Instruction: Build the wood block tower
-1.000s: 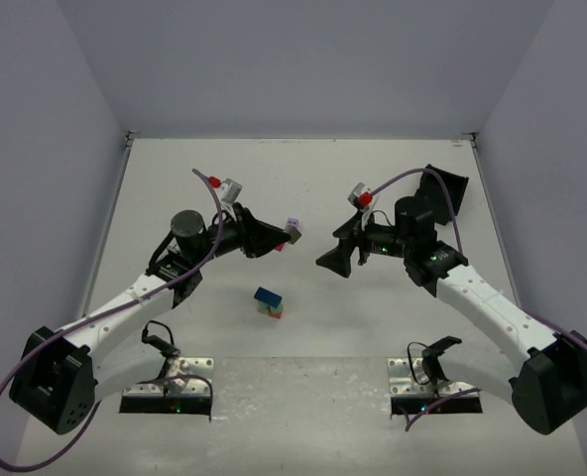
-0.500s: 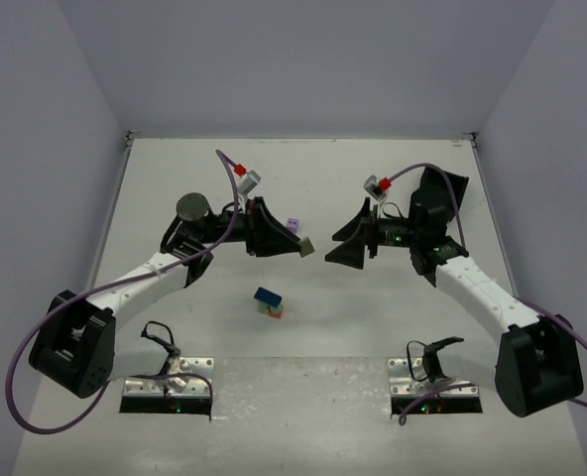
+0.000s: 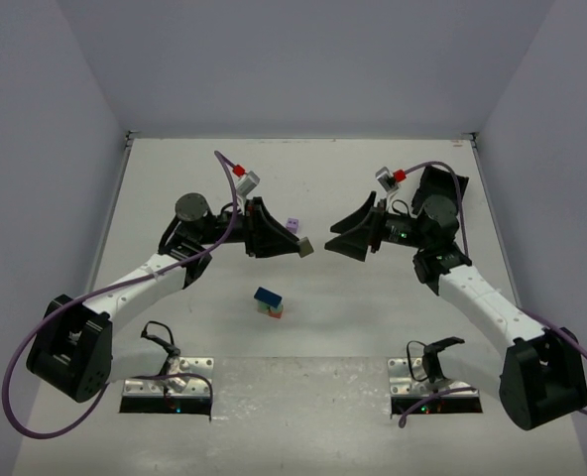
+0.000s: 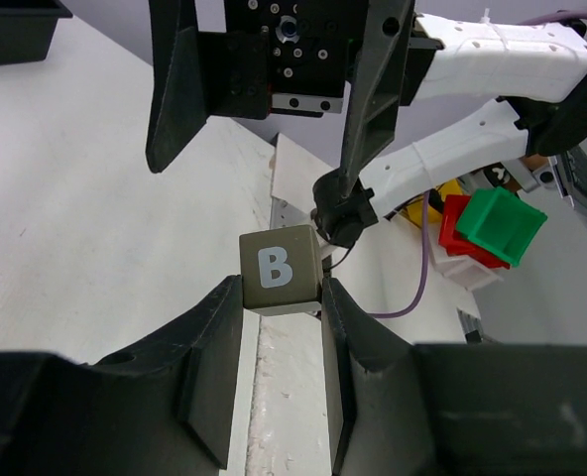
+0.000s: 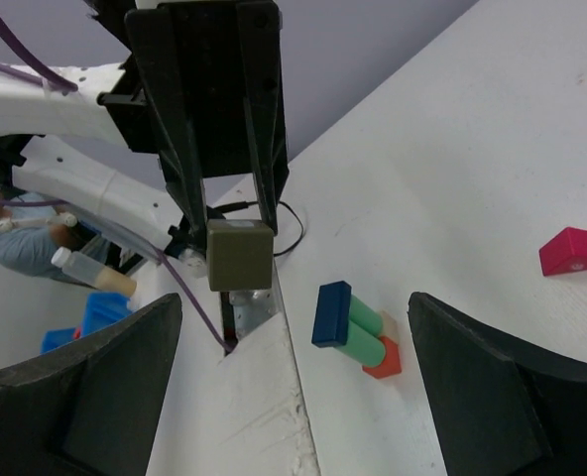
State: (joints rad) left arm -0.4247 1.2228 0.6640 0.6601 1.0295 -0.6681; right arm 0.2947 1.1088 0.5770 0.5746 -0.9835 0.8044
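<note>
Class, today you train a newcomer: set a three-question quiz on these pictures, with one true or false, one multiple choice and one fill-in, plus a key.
1. True or false: the right gripper is shut.
2. Which letter shows on the block held in the left gripper? A) A  B) B  C) C
3. Fill in: the top layer of the tower is coloured ____.

Key: 1 false, its jaws stand wide open; 2 B; 3 blue.
</note>
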